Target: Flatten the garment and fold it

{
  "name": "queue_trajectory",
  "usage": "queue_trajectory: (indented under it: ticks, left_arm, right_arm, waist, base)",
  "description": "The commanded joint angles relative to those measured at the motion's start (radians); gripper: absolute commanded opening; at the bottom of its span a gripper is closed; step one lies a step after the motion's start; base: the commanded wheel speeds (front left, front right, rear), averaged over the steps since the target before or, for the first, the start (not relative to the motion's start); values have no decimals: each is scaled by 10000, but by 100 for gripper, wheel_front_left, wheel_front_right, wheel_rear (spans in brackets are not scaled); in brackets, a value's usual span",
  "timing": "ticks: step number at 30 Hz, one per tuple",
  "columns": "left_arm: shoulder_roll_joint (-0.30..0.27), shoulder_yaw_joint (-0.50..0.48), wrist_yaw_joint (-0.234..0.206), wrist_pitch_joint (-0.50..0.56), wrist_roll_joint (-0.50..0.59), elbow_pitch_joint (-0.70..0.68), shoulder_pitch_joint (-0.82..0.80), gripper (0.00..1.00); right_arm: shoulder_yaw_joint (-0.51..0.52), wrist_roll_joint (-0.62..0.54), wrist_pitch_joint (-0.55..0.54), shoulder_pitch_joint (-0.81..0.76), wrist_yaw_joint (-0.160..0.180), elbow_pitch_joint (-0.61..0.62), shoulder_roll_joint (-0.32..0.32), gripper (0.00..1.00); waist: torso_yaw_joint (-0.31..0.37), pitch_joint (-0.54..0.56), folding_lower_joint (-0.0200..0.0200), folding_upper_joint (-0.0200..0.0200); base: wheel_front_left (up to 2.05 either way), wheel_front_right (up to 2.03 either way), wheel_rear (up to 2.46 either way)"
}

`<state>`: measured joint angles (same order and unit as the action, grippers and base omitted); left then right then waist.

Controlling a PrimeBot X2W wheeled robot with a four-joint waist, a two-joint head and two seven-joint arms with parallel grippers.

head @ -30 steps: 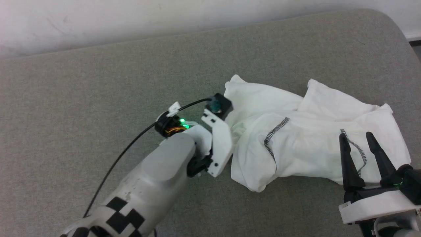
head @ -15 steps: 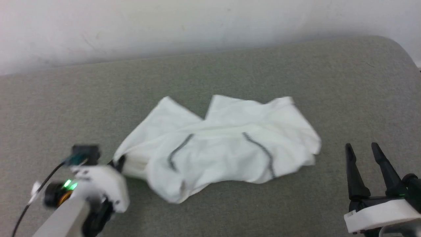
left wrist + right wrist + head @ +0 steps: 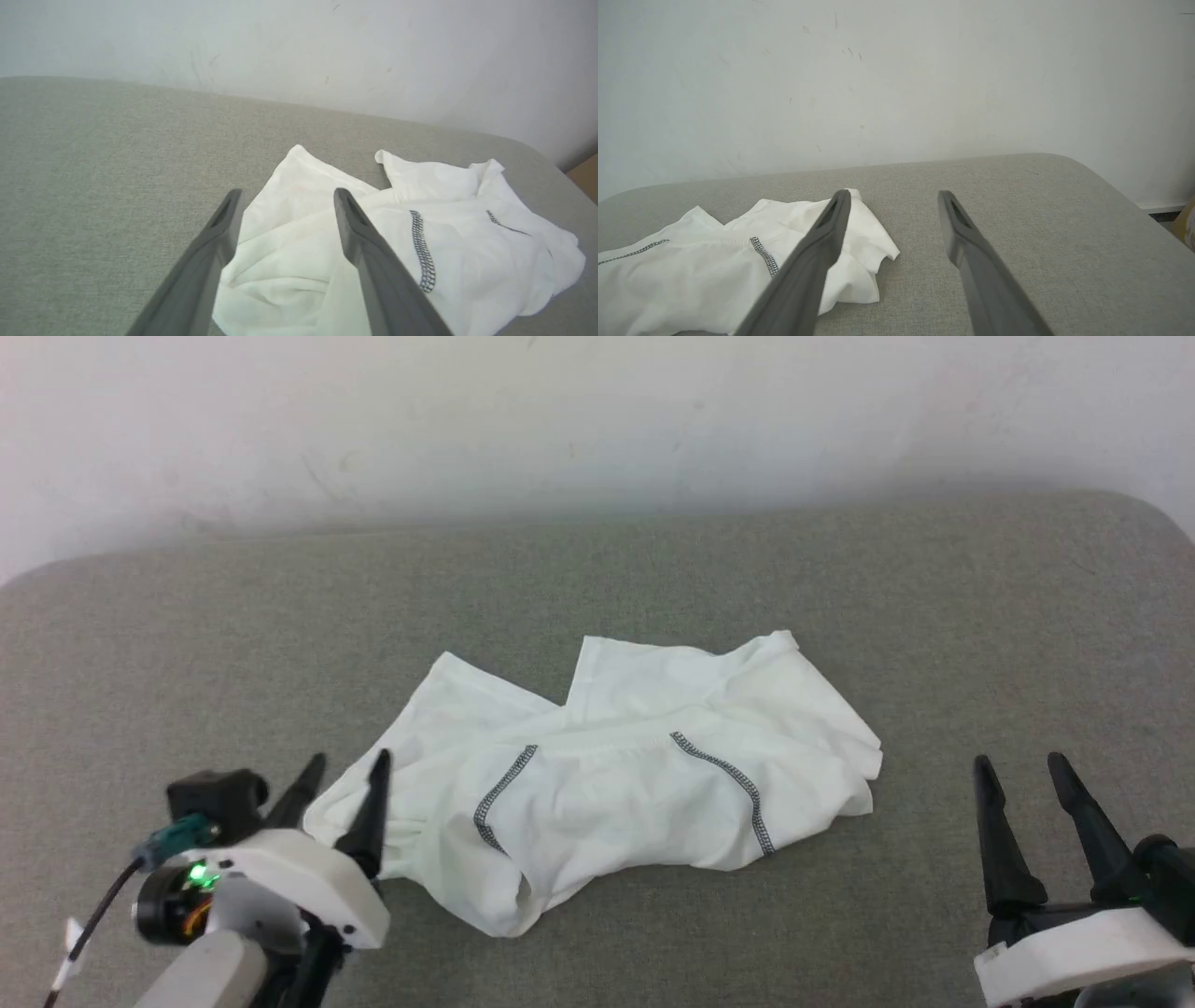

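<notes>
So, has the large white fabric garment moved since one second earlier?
Yes. The large white fabric garment now lies further left, away from the grey padded surface's rounded right corner.

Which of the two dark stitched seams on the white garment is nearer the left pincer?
The left-hand seam, slanting down toward the open left pincer at the garment's edge. The other seam slants the opposite way, toward the right pincer.

Head high, wrists low; common garment (image 3: 644, 784).

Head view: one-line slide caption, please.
Crumpled white garment on grey surface; open left gripper at its left edge, open right gripper apart at right.
</notes>
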<state>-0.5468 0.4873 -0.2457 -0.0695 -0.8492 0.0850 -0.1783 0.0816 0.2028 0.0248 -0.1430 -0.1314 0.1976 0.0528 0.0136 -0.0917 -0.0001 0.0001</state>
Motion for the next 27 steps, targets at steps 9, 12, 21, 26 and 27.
queue_trajectory:
  ticks: [9, 12, 21, 26, 27]
  left_arm:
    - [370, 1360, 907, 2102, -237, 66, -912, 100]
    - [610, 1527, 1156, 2483, -410, 645, -1302, 100]
    - [711, 2165, 1753, 2981, 23, 1793, -2202, 0]
    - [476, 2363, 1556, 2267, 931, 738, -2334, 0]
    - [393, 2482, 1521, 2265, 1089, 388, -2252, 0]
  right_arm:
    - [-168, -136, -198, -166, 7, 129, -26, 100]
    - [-336, -203, -240, -115, 7, 102, -26, 100]
    - [-515, -123, -237, -15, 7, -52, -26, 100]
    - [-336, -367, -268, -122, 7, -105, -26, 100]
    - [-311, -401, -274, -154, 7, -103, -26, 100]
  waist:
    - [-65, 138, 1, -1]
    - [-8, 29, 1, -1]
    - [199, -7, 1, -1]
    - [177, 82, 1, -1]
    - [157, 109, 1, -1]
  base:
    - [0, 0, 0]
    - [0, 0, 0]
    - [0, 0, 0]
    - [0, 0, 0]
    - [0, 0, 0]
